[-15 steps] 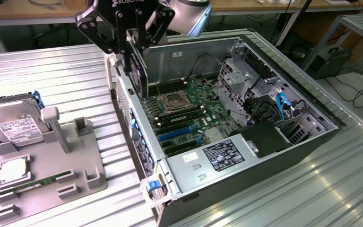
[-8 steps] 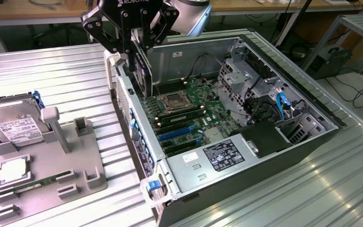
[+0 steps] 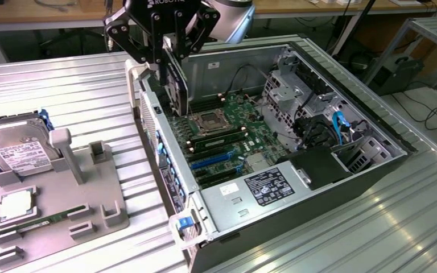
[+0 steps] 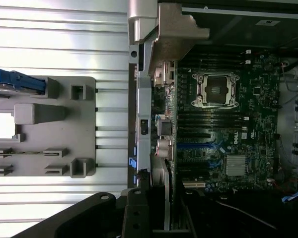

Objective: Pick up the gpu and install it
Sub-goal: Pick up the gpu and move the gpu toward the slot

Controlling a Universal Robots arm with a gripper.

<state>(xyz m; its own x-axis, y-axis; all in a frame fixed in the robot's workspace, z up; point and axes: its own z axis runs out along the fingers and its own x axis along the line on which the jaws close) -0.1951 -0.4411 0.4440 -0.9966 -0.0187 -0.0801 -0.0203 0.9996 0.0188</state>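
The fingers point(image 3: 156, 57) are clamped on the gpu point(image 3: 177, 85). It hangs edge-on over the motherboard point(image 3: 226, 133) inside the open computer case point(image 3: 279, 199). Its lower edge seems well above the board.

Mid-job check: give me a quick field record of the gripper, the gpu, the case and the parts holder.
gripper: black robot gripper, shut on the card
held: flat dark gpu card, upright, edge-on
position: over the green motherboard in the open black computer case
installed: not yet seated
holder: grey parts tray, silver hard drive on it
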